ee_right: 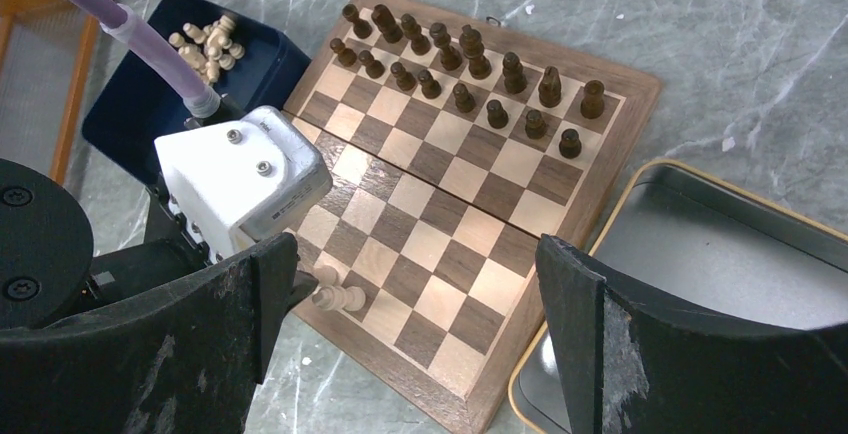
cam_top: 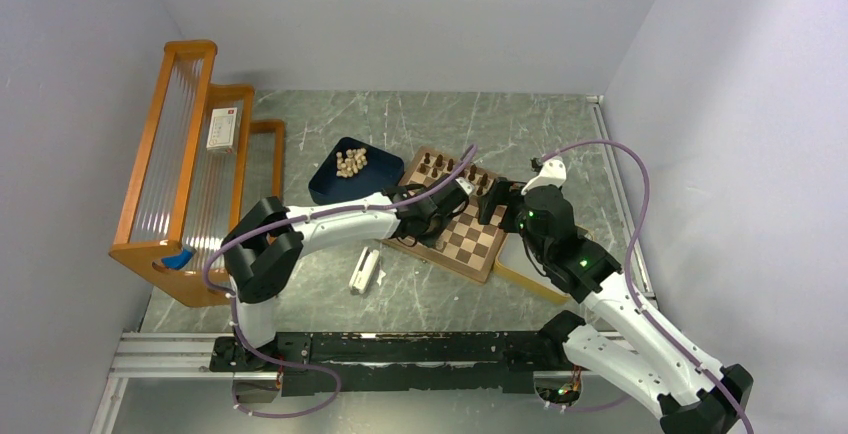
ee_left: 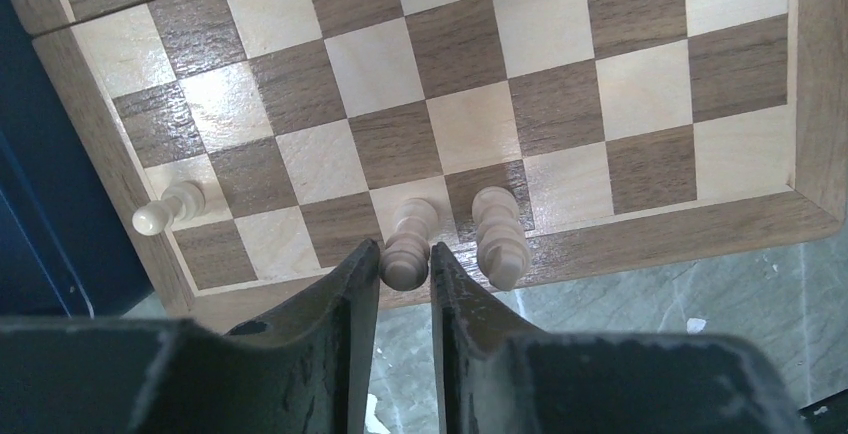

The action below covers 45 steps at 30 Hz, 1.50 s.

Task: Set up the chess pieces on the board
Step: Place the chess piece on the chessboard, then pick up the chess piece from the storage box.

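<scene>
1. While it carries everything else, the grey-green marbled bench (cam_top: 420, 294) is the largest thing in view. An orange wooden slatted rack (cam_top: 190, 164) stands along its left side.
2. Mid-bench lies the square wooden chessboard with light and dark brown checks (ee_right: 440, 224). It sits between a dark blue tray (ee_right: 130, 114) at one corner and a pale yellow-rimmed metal tray (ee_right: 720, 254) just beside the opposite edge.
3. The right gripper (ee_right: 415, 254) hangs above the board's right side, its jaws spread wide with nothing between them.
4. The left gripper (ee_left: 405, 254) is at the board edge opposite the dark set (its white wrist housing shows in the right wrist view). Its jaws are drawn narrow about the head of one pale tan chess piece (ee_left: 410, 224), and the fingers (ee_left: 350, 294) appear to touch it on both sides. That piece stands upright on a light square of the outermost row.
5. Sixteen dark brown chess pieces (ee_right: 465, 74) stand upright in two full rows along the far side of the board.
6. A heap of pale tan pieces (ee_right: 205, 39) lies in the blue tray.
7. A second pale piece (ee_left: 500, 234) stands on the neighbouring dark square, just beside the gripped one. A small pale pawn (ee_left: 170, 209) stands apart from both, at the board's rim.
</scene>
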Each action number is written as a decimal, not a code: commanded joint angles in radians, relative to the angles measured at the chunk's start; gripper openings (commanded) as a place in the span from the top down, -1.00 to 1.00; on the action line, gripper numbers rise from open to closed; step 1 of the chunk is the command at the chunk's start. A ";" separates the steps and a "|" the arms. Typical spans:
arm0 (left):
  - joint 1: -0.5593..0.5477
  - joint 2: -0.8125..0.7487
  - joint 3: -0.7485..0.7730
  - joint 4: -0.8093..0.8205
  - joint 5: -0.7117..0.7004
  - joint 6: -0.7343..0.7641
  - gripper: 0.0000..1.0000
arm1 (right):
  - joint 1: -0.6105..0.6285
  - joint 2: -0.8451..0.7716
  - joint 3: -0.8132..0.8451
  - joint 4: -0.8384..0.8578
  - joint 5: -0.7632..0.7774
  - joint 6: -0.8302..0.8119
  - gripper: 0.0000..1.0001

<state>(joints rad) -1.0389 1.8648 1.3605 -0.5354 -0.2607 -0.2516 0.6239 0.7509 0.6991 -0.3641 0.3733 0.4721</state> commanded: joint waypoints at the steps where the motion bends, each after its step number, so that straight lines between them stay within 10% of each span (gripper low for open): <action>1: -0.006 0.015 0.025 -0.017 -0.028 -0.008 0.37 | 0.004 0.001 -0.004 0.027 -0.001 0.010 -0.87; 28: 0.025 -0.071 0.171 -0.029 -0.065 -0.066 0.15 | 0.003 0.006 -0.032 0.037 -0.020 0.022 -0.87; 45: 0.410 -0.136 0.166 -0.035 0.008 -0.004 0.15 | 0.004 0.062 -0.076 0.150 -0.156 0.043 -0.88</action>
<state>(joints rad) -0.7231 1.7805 1.5497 -0.5808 -0.2760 -0.2878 0.6239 0.7952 0.6300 -0.2710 0.2634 0.4980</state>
